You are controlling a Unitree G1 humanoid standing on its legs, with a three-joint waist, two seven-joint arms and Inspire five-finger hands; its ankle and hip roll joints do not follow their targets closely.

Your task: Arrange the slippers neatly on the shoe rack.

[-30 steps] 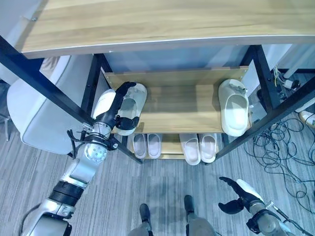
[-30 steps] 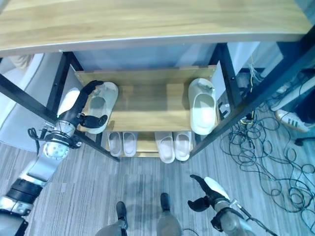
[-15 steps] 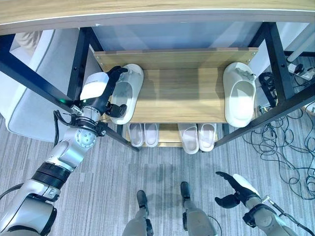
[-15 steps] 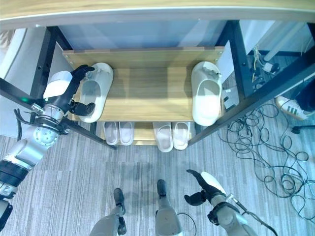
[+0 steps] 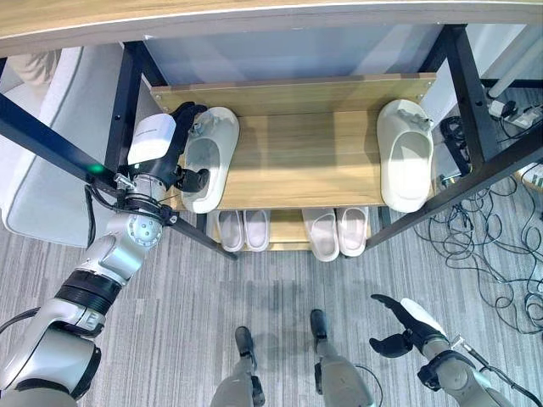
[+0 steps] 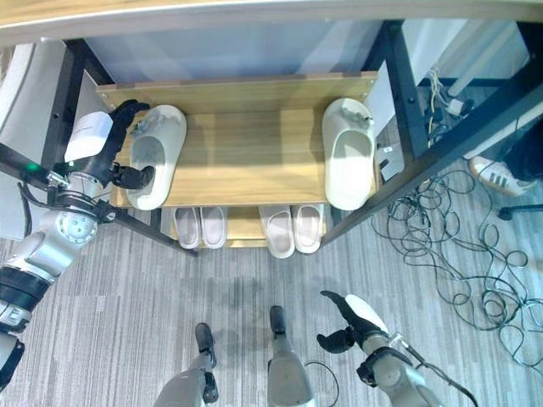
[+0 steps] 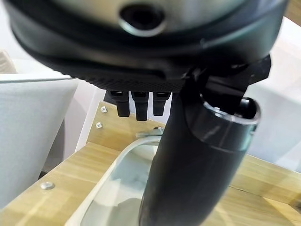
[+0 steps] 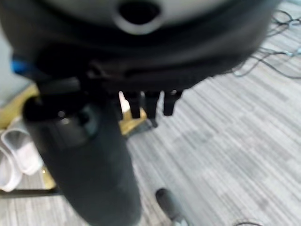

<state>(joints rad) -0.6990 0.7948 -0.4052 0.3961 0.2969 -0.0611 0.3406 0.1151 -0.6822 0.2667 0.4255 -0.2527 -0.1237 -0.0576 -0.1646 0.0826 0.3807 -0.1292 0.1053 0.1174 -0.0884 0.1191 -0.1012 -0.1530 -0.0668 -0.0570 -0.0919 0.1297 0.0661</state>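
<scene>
Nearest, low over the grey striped carpet (image 5: 204,339): right hand (image 5: 407,332), dark and glossy with a white back cover, fingers spread loosely and holding nothing. Just past it, on the bottom shelf (image 5: 290,246) of the black-framed shoe rack (image 5: 462,76): two pairs of pale, smooth, rounded slippers, small pair (image 5: 240,230) on the left and larger pair (image 5: 338,231) on the right, toes toward the robot. Higher up, on the light wood-grain middle shelf (image 5: 305,161): left slipper (image 5: 208,161), a cream, thick-soled moulded clog with a deep oval opening, lying at the shelf's left end; left hand (image 5: 170,161) open around its outer edge, fingers stretched along it toward the toe, thumb dipped into the opening. Matching right slipper (image 5: 405,165) at the far right end of the same shelf, well apart, untouched. Uppermost, wooden top board (image 5: 254,13) with a rounded pale edge. Tangled black cords (image 5: 501,254) on the carpet right of the rack; a soft grey seat (image 5: 51,170) to its left.
</scene>
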